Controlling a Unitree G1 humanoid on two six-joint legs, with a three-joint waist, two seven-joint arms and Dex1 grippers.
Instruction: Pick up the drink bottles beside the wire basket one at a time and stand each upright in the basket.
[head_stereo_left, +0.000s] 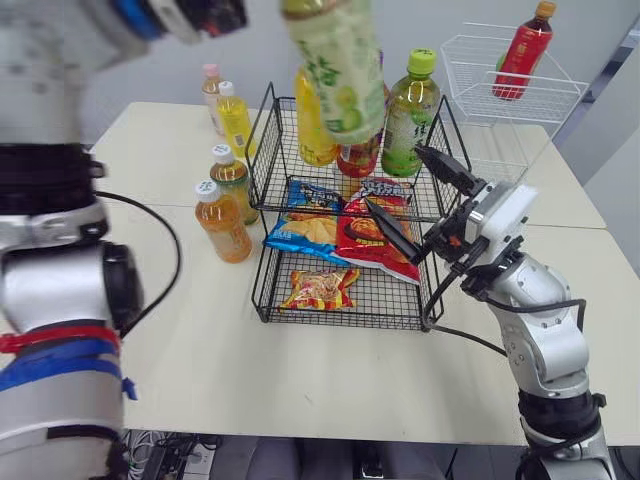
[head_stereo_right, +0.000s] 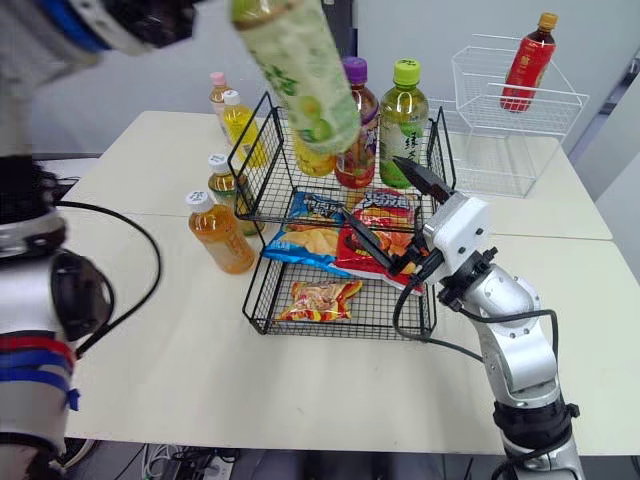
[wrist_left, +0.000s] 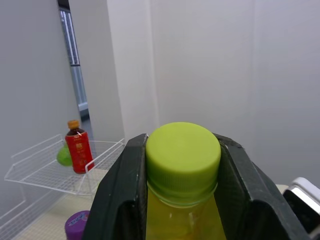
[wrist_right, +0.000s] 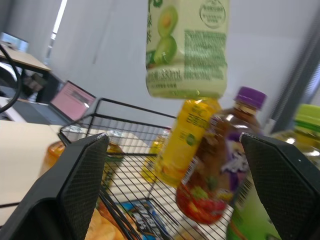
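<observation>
My left gripper (wrist_left: 182, 165) is shut on the lime-green cap of a pale green drink bottle (head_stereo_left: 335, 65), which hangs tilted high above the black wire basket (head_stereo_left: 262, 150). Standing in the basket's upper tier are a yellow bottle (head_stereo_left: 312, 130), a purple-capped bottle (head_stereo_right: 356, 125) and a green bottle (head_stereo_left: 410, 115). To the left of the basket on the table stand an orange bottle (head_stereo_left: 222, 222), a tea bottle (head_stereo_left: 233, 180), a yellow bottle (head_stereo_left: 234, 115) and a pink-capped bottle (head_stereo_left: 211, 90). My right gripper (head_stereo_left: 420, 200) is wide open at the basket's right side, holding nothing.
Snack bags (head_stereo_left: 345, 230) lie in the basket's lower tier. A white wire basket (head_stereo_left: 480, 80) with a red bottle (head_stereo_left: 522, 50) stands at the back right. Bare tabletop (head_stereo_left: 300, 380) stretches in front of the basket.
</observation>
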